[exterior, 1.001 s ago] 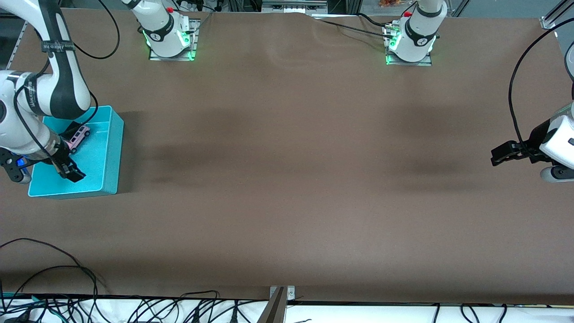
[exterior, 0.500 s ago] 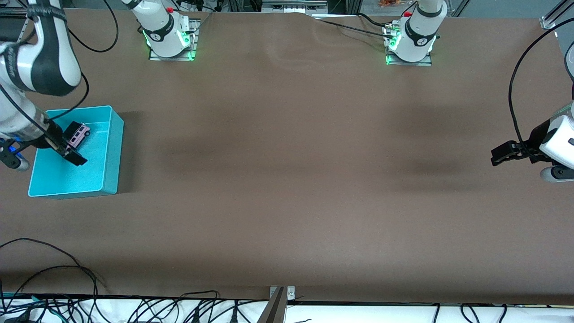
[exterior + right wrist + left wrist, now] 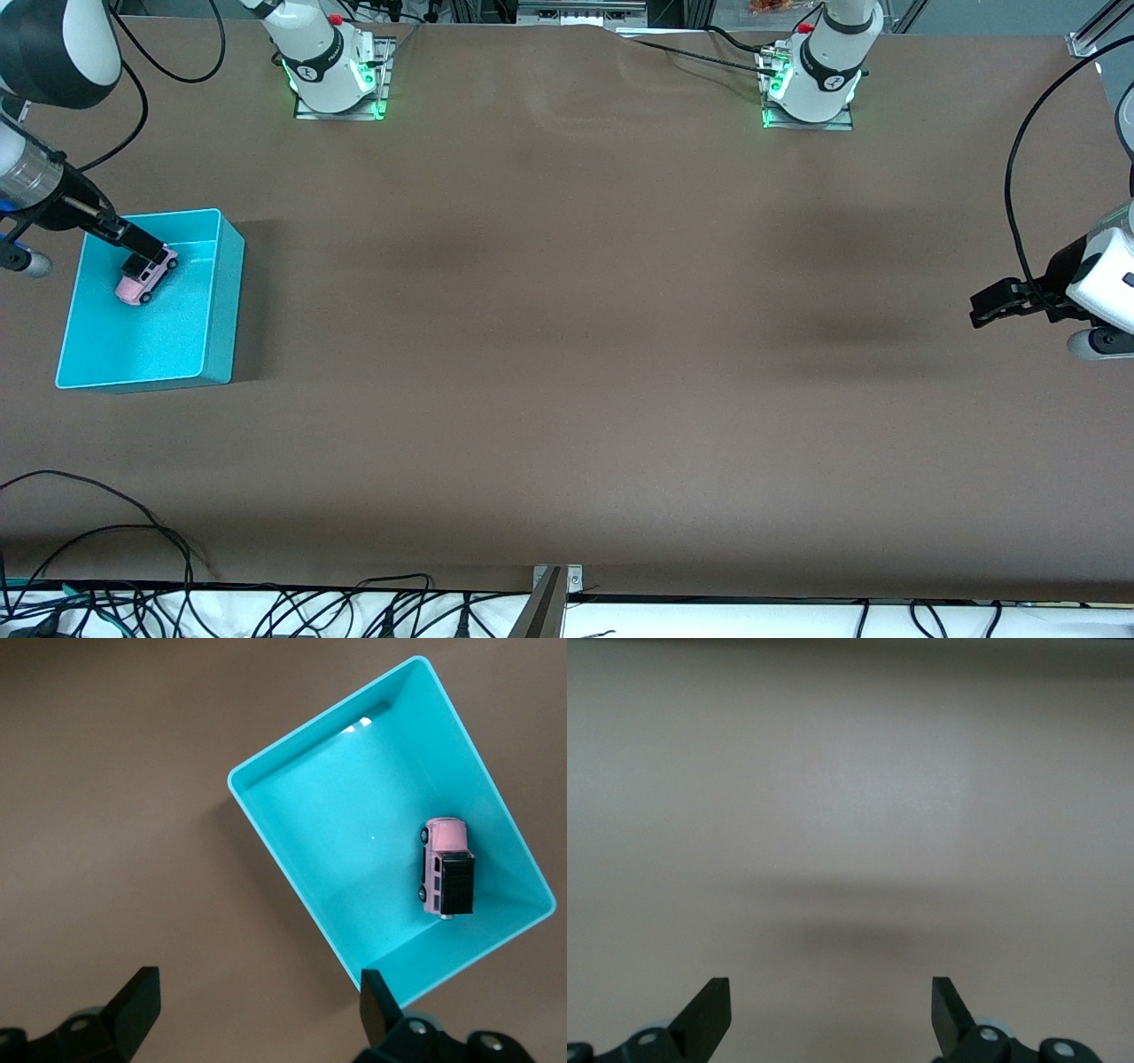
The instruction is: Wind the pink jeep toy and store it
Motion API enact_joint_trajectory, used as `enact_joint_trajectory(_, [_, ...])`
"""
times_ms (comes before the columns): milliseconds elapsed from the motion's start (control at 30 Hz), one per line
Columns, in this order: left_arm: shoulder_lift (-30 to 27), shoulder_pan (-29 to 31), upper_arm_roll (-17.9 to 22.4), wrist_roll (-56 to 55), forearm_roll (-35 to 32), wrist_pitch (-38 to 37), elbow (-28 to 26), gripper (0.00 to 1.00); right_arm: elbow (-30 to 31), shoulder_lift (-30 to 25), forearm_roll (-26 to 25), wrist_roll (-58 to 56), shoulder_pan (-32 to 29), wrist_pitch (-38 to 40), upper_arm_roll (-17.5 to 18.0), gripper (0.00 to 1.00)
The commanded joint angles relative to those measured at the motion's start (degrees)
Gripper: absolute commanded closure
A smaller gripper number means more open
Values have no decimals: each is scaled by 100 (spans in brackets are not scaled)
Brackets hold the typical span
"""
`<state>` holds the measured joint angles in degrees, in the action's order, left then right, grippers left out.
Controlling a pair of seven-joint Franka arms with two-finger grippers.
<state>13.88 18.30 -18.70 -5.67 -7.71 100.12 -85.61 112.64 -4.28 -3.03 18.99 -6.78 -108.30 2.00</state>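
Observation:
The pink jeep toy (image 3: 142,282) (image 3: 446,868), pink with a black roof, lies on its wheels inside the turquoise bin (image 3: 223,301) (image 3: 337,806), toward the bin's farther end from the front camera. My right gripper (image 3: 133,241) (image 3: 257,1005) hangs open and empty high over the bin's edge, clear of the toy. Over bare table at the left arm's end, my left gripper (image 3: 982,310) (image 3: 831,1010) waits, open with nothing between its fingers.
The bin stands at the right arm's end of the brown table (image 3: 567,354). The two arm bases (image 3: 332,71) (image 3: 811,84) are at the table's farthest edge from the front camera. Loose cables (image 3: 133,532) lie along the nearest edge.
My right gripper has risen out of the bin and drawn back over its rim, uncovering the jeep, which stays in the bin. The left arm has not moved.

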Motion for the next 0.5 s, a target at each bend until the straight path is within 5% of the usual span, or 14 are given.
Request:
enact_joint_trajectory(0, [-123, 16, 7, 75, 138, -37, -52, 0, 118, -275, 197, -176, 72, 230, -15, 0])
enact_joint_trajectory(467, [-114, 16, 7, 84, 138, -37, -52, 0, -233, -416, 382, -782, 116, 1012, -50, 0])
